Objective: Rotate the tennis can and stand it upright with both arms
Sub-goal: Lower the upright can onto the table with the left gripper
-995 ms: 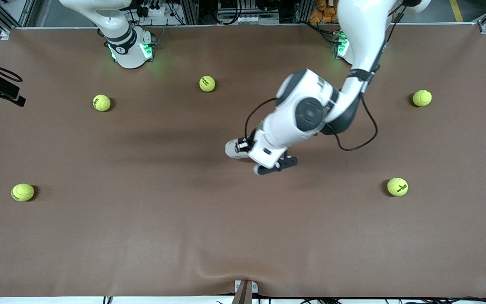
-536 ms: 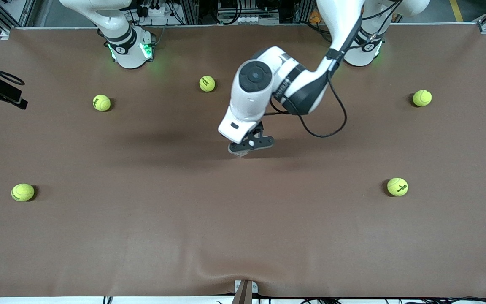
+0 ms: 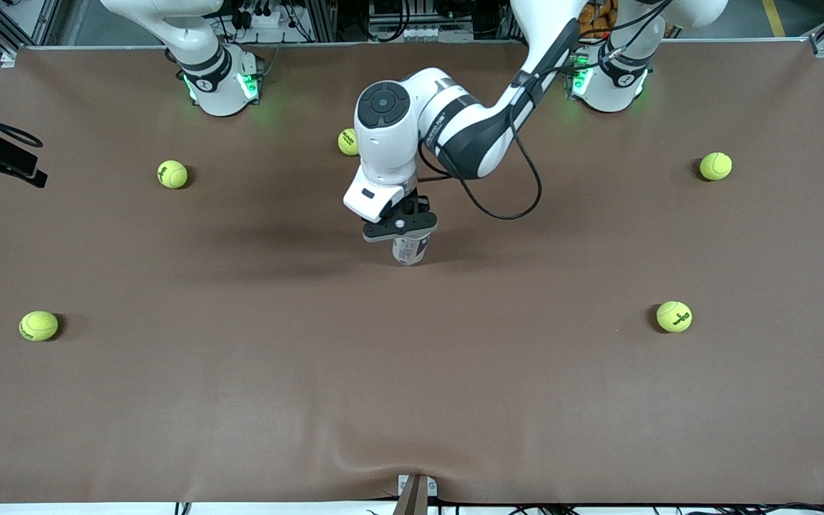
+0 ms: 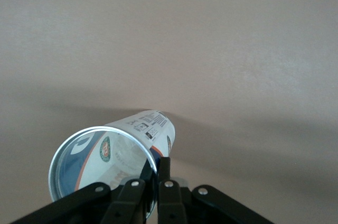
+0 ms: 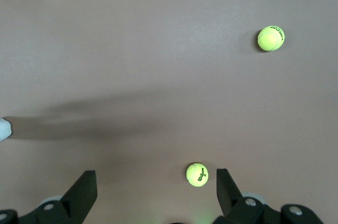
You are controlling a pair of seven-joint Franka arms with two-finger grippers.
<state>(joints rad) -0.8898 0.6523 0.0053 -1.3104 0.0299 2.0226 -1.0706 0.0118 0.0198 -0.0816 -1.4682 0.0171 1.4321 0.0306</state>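
The tennis can (image 3: 410,249) is at the middle of the table, white with blue and red label, its lower end down at the brown mat. My left gripper (image 3: 399,227) is right above it. In the left wrist view the can (image 4: 127,139) is tilted, with its open silvery-rimmed mouth toward the camera. The left gripper (image 4: 157,163) is shut on the can's rim, one finger inside and one outside. My right gripper (image 5: 156,192) is open and empty above the mat; it is partly in the front view, at the left edge, and the right arm waits near its base (image 3: 220,82).
Several yellow-green tennis balls lie scattered on the mat (image 3: 240,400): one (image 3: 346,141) beside the left arm's wrist, others (image 3: 172,174), (image 3: 38,325), (image 3: 715,166), (image 3: 674,316). The right wrist view shows two balls (image 5: 197,174), (image 5: 270,38).
The left arm has swung toward the right arm's end of the table and turned its wrist. The can has come down a little, held under the gripper. The right arm has not moved.
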